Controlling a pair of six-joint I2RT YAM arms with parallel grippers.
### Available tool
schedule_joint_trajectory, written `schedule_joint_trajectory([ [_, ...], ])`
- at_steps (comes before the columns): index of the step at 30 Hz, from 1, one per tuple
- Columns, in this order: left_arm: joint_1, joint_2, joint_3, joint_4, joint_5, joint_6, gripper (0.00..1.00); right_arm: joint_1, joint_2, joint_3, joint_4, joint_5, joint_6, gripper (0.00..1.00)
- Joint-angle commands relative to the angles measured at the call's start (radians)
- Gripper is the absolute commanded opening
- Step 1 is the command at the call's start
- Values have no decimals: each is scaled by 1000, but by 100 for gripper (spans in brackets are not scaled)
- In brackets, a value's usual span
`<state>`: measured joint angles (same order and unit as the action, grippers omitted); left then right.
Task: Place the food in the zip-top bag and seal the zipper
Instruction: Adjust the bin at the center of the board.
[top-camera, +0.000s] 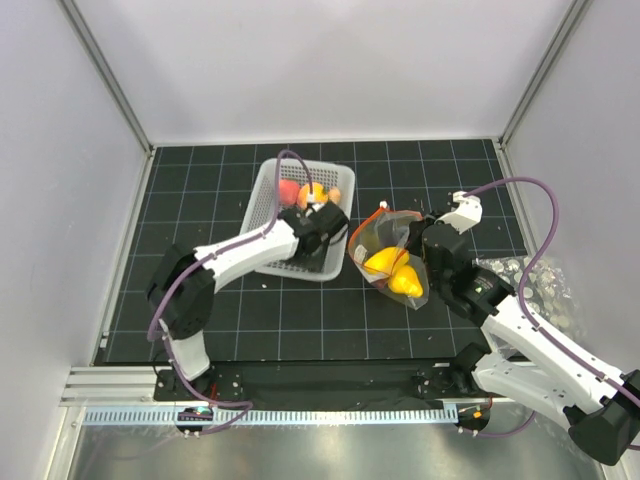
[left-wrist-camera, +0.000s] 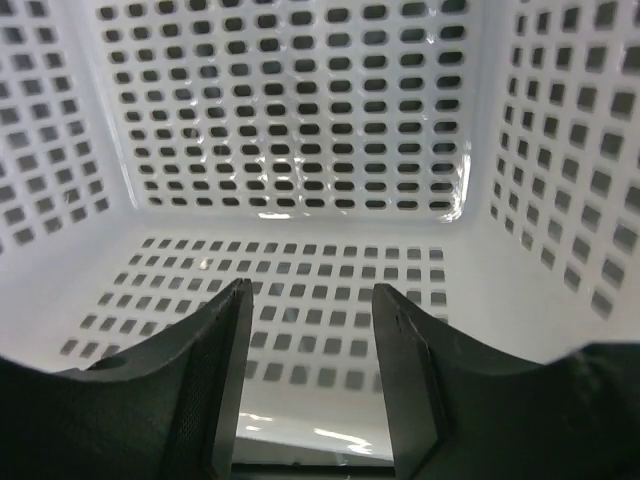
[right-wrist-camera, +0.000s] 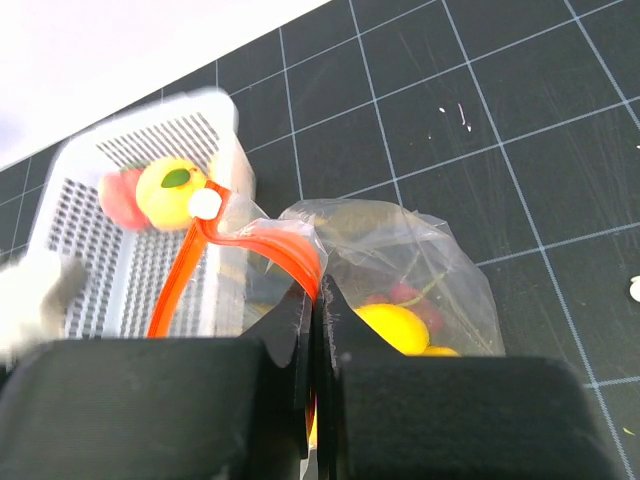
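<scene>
The left arm (top-camera: 240, 250) reaches into the white basket (left-wrist-camera: 280, 120), left gripper (left-wrist-camera: 312, 300) spread and empty, with a pink-red peach (top-camera: 289, 190) just beyond it. The right arm (top-camera: 530, 340) is held high, right gripper (right-wrist-camera: 318, 292) pinching the zipper (right-wrist-camera: 255, 240) of the zip-top bag (right-wrist-camera: 430, 250), which lies beside the basket holding 2 yellow fruits (top-camera: 392, 268).

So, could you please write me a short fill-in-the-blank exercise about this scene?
The left tool is open and empty inside the white ____.
The right tool is shut on the mouth of the clear ____.
The pear inside it is coloured ____.
Missing words: basket; bag; yellow.
</scene>
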<state>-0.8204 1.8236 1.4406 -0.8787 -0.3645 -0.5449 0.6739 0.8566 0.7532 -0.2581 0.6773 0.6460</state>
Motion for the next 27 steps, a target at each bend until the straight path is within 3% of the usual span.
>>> schedule_joint_trajectory([
  [1,-89,-119,-115,-138,-163,-105,55,-2,-13,5,56,2,21,3],
  [6,-117,-260,-230,-157,-171,-185,55,0,7,5,60,2,23,3],
  [10,-170,-349,-191,-224,-240,-250,57,0,9,6,63,-5,23,3],
  [12,-183,-378,-138,-212,-246,-208,58,-2,7,6,62,-8,21,3],
  [14,-183,-376,-82,-172,-249,-138,71,-2,5,9,62,-15,15,3],
  [17,-183,-314,1,-70,-264,-9,99,-4,1,5,68,-13,12,4],
  [21,-162,-152,133,32,-307,114,100,-2,1,0,71,-10,9,4],
  [27,-82,192,414,-48,-240,165,100,-2,9,-2,76,-12,6,4],
])
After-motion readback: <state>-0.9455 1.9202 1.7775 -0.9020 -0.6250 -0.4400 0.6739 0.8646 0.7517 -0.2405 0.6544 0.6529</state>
